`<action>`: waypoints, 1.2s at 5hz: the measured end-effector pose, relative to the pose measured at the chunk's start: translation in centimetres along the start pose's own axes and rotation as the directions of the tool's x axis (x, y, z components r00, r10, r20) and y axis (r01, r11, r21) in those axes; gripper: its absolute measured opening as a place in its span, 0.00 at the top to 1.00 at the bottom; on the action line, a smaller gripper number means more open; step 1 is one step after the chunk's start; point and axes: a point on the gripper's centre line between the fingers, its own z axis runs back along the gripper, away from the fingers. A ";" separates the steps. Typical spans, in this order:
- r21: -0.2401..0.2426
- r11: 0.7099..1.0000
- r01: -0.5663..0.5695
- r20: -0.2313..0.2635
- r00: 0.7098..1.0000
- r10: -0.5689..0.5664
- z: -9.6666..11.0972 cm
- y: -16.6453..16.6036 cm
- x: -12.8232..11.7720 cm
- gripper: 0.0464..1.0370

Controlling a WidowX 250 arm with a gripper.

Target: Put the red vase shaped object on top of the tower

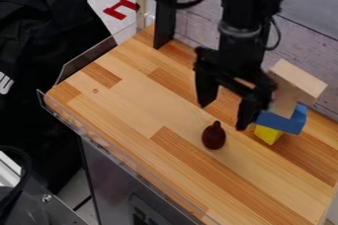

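Two fingers of the black gripper point(224, 115) stand wide apart, gripping nothing, near the dark red vase-shaped object point(214, 136), upright on the wooden worktop point(139, 103) beside the block tower point(282, 120). Best to centre over the vase, descend straight, close gently, then lift clear of the pale top block point(300, 81) before crossing

The black robot arm point(243, 34) hangs in from the top edge; its black two-finger claw point(224, 115) points downward, spread wide.
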 end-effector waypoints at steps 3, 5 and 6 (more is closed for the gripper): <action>0.024 0.999 -0.044 -0.035 0.998 0.045 -3.4 0.6 0.0 0.04; 0.024 0.997 -0.070 -0.063 0.995 0.071 -4.7 0.7 0.7 0.06; 0.031 0.994 -0.103 -0.067 0.992 0.105 -4.9 0.9 0.7 0.33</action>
